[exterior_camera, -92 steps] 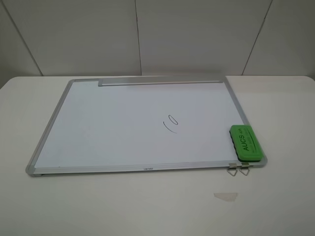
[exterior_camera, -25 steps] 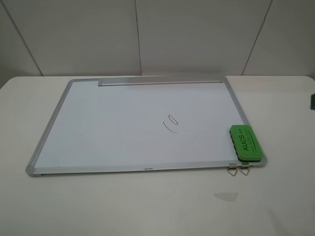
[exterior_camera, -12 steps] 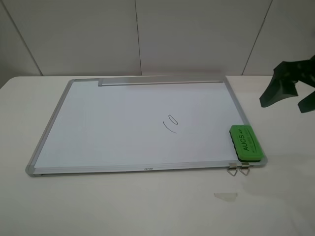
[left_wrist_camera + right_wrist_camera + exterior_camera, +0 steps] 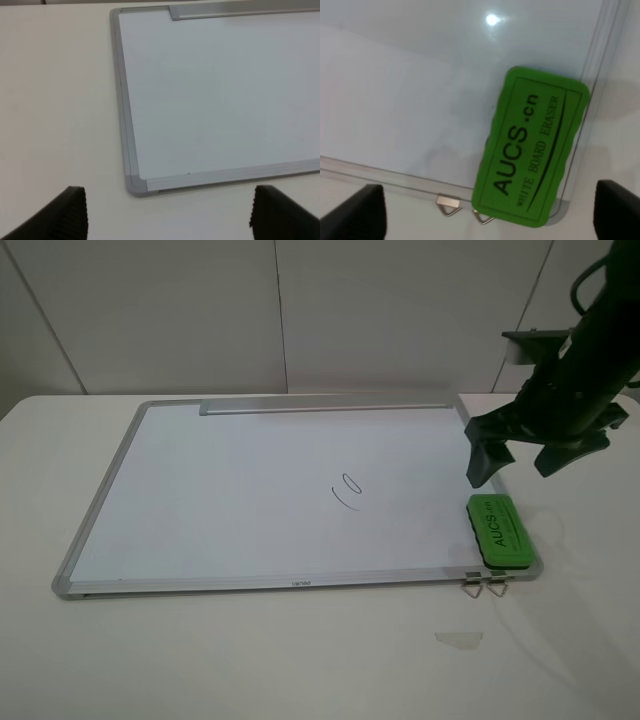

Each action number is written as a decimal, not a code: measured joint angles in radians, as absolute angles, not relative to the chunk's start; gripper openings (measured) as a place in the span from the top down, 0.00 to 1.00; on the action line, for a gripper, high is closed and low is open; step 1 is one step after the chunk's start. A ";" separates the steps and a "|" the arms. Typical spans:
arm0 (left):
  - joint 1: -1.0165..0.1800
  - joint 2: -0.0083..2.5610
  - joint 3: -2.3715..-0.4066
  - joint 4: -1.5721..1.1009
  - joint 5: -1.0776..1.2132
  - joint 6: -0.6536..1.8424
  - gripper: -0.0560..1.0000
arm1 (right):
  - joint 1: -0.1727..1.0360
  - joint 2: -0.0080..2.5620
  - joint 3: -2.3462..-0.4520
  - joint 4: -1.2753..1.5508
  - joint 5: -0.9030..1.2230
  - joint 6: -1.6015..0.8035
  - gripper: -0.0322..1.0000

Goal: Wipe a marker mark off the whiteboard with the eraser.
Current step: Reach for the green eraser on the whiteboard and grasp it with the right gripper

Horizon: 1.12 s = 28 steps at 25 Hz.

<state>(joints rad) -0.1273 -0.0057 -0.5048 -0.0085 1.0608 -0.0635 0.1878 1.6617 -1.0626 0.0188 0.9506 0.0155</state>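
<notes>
The whiteboard [image 4: 220, 500] lies flat on the table, silver-framed, with the small black marker mark [image 4: 347, 490] right of its middle. On the board's near right corner rests the green eraser [image 4: 501, 531], lettering up. My right gripper [image 4: 522, 462] hovers open just above and behind the eraser, touching nothing. Its wrist view looks down on the eraser [image 4: 530, 145], which lies between the two spread fingers [image 4: 360, 212]. My left gripper [image 4: 167, 200] is open over bare table near the whiteboard's [image 4: 215, 100] near left corner; the exterior view does not show it.
A grey tray strip [image 4: 325, 407] runs along the board's far edge. Two metal clips [image 4: 485, 585] stick out from the near edge beside the eraser. A pale scrap [image 4: 458, 639] lies on the white table [image 4: 300, 660] in front. A white wall stands behind.
The right arm has come in from the right edge, moving left and down until its open gripper is over the eraser. Board, mark and eraser have not moved.
</notes>
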 joint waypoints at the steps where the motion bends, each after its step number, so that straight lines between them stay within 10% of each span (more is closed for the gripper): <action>1: -0.127 -0.006 -0.505 -0.009 1.061 -0.063 0.30 | 0.188 1.684 -1.068 0.007 0.952 0.027 0.17; 23: -0.127 -0.006 -0.505 -0.009 1.061 -0.063 0.30 | 0.160 1.983 -1.091 -0.045 0.870 0.114 0.17; 28: -0.127 -0.006 -0.505 -0.009 1.061 -0.063 0.30 | 0.160 1.983 -1.091 -0.043 0.878 0.113 0.34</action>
